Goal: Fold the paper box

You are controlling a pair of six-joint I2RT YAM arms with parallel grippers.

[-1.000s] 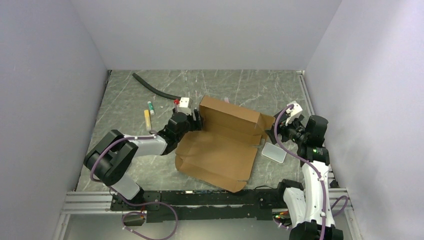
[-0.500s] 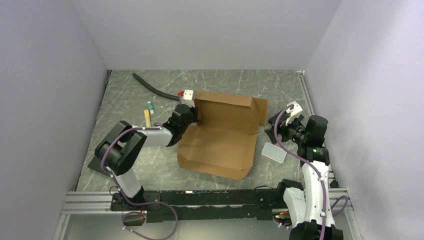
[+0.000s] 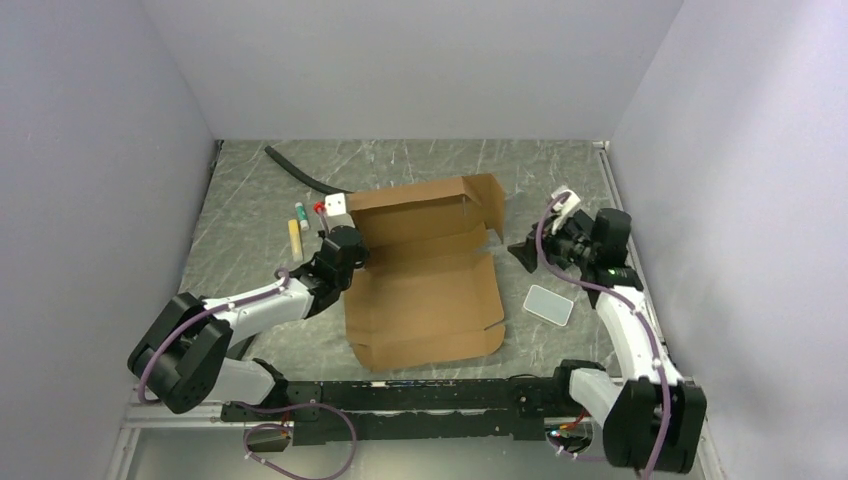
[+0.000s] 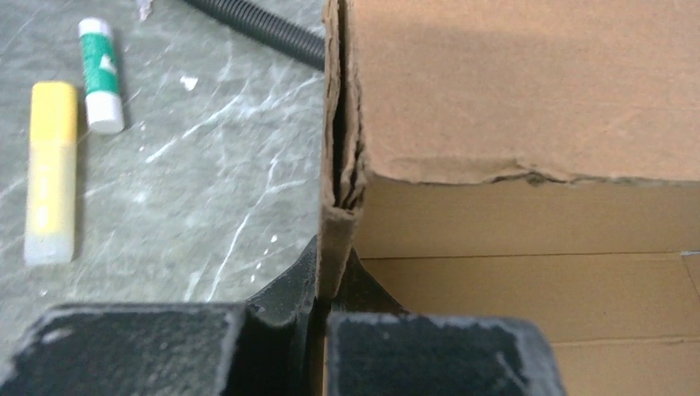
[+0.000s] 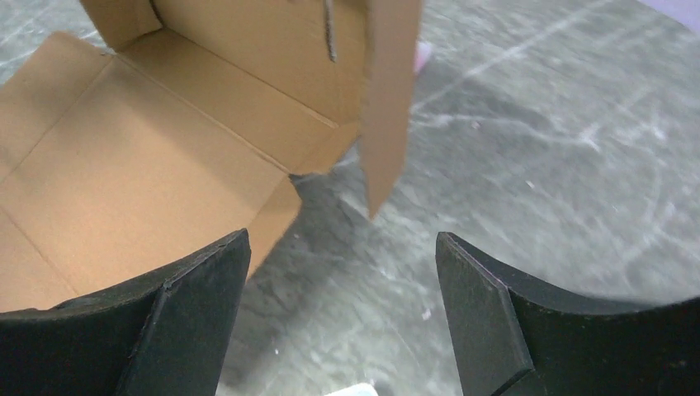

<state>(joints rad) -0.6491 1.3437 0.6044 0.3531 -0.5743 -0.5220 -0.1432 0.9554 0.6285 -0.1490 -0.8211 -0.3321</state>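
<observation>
Surface: grey marbled table (image 3: 250,200), enclosed by plain pale walls (image 3: 400,60) on three sides.

Item 1. Black corrugated hose (image 3: 300,172), lying on the table beyond and to the left of the left jaws, well apart from them.

Item 2. Green-and-white glue stick (image 4: 101,74), lying flat to the left of the left jaws, apart from the cardboard.

Item 3. Yellow stick (image 4: 48,169), lying flat just beside the glue stick, on its outer side, farther left of the jaws.

Item 4. Left gripper (image 4: 330,285), low over the table. Jaws pressed together on the doubled left side edge of the cardboard, which stands upright between them.

Item 5. Paper box (image 3: 425,280), brown corrugated, partly formed. Base panel flat on the table between the two grippers. Rear panel raised upright ahead of the left jaws. Near flaps lie flat toward the arm bases. Left edge is inside the left jaws. Right end flap (image 5: 388,99) stands upright ahead of the right jaws, a little left of their gap, not touching them.

Item 6. Right gripper (image 5: 342,272), just right of the box. Jaws wide apart, only bare table between them.

Item 7. Translucent grey lid (image 3: 549,304), flat on the table, near and below the right jaws.
</observation>
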